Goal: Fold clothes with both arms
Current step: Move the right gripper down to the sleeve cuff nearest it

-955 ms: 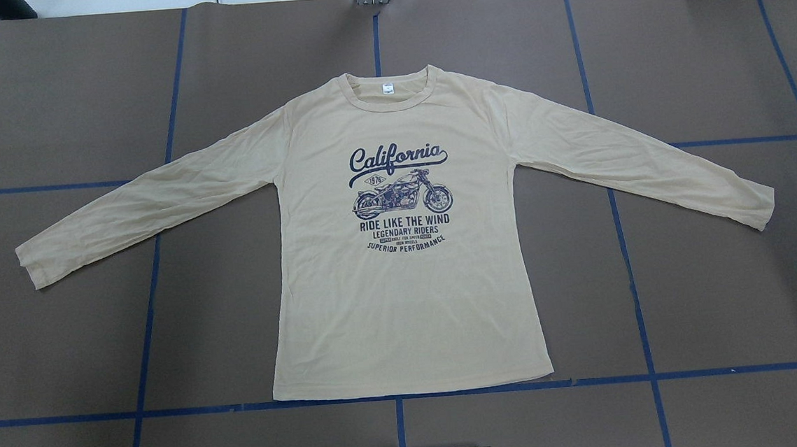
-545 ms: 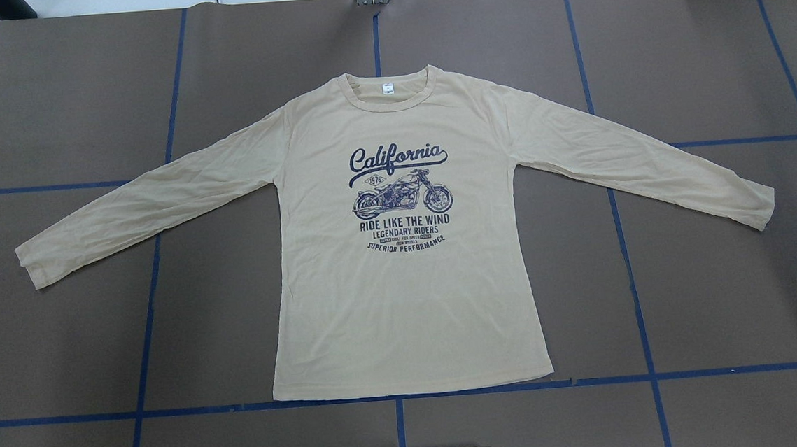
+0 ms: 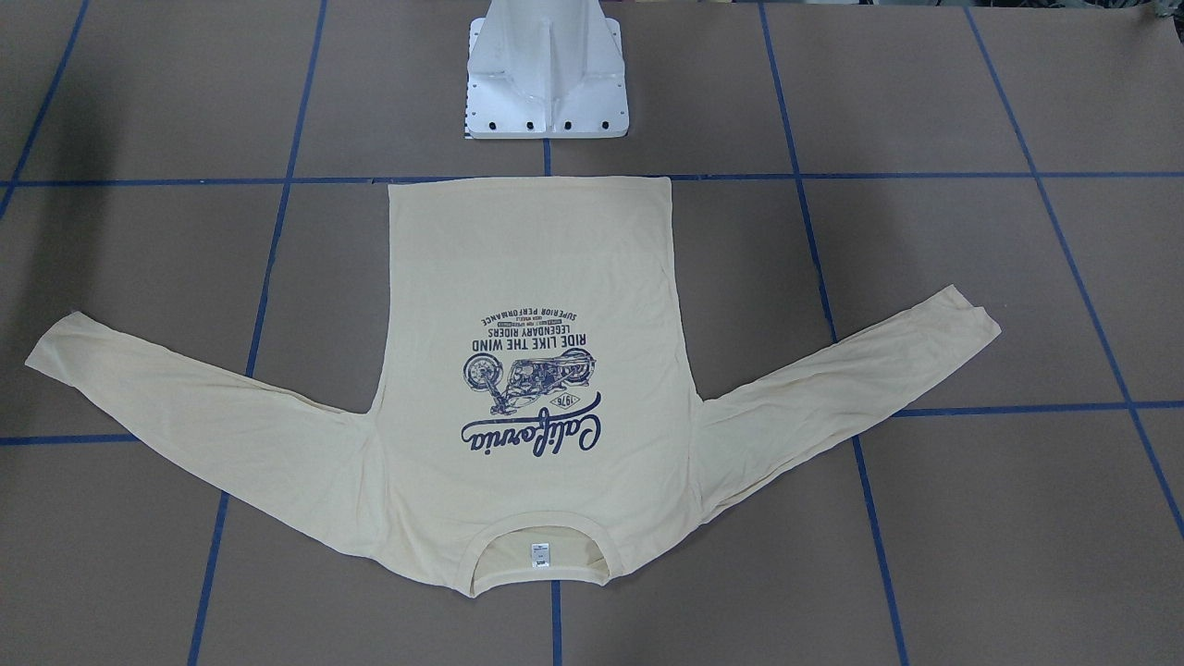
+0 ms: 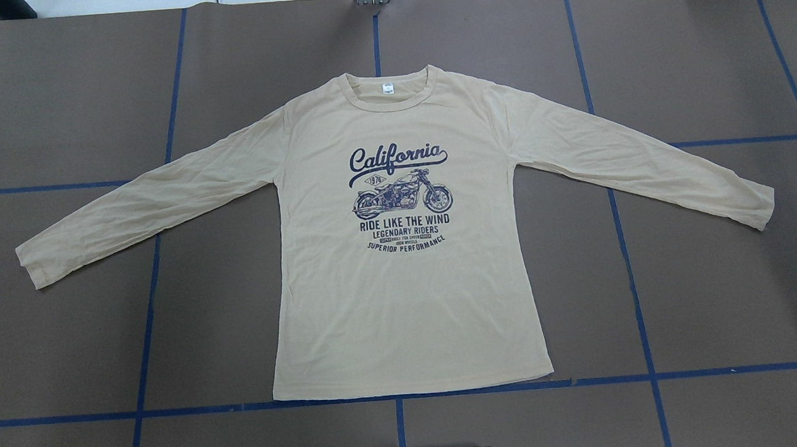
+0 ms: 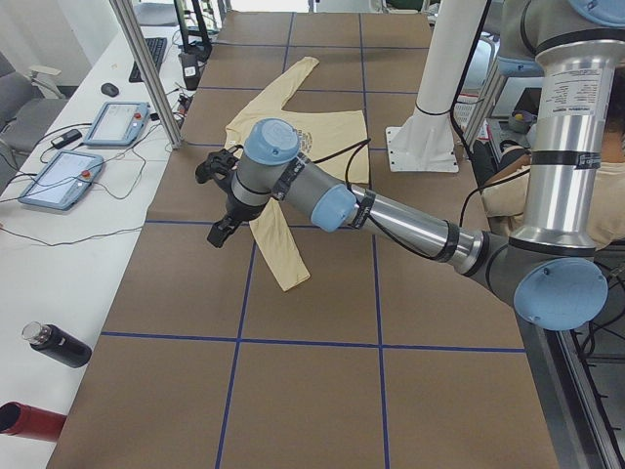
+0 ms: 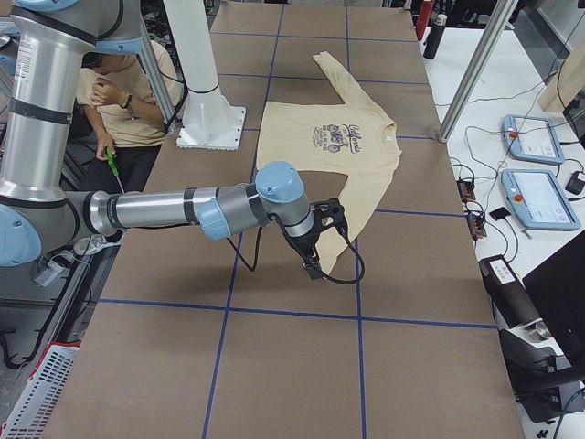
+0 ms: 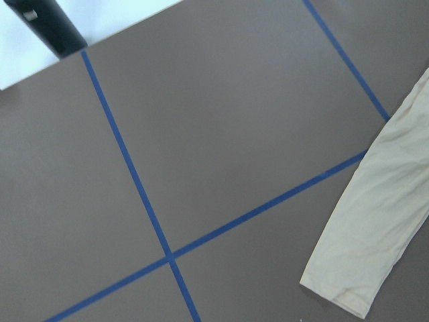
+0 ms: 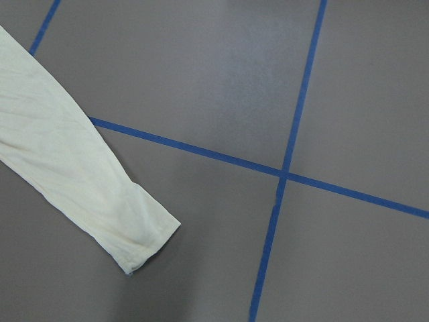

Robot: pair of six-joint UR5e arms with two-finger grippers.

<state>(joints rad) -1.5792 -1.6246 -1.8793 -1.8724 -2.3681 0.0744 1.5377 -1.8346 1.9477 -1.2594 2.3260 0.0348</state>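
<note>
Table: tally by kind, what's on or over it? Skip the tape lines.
pale cream-yellow long-sleeved T-shirt: 1
grey-silver jointed robot arms with light blue joint caps: 2 (left arm, right arm)
white pedestal base: 1
Total: 4

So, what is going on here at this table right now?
Nothing is folded yet. A long-sleeved T-shirt lies flat, print side up, on the table with both sleeves spread out. The left gripper hangs above the table near the left cuff, and the right gripper hangs near the right cuff. Neither seems to touch the cloth. Whether the jaws are open cannot be told from these views.
</note>
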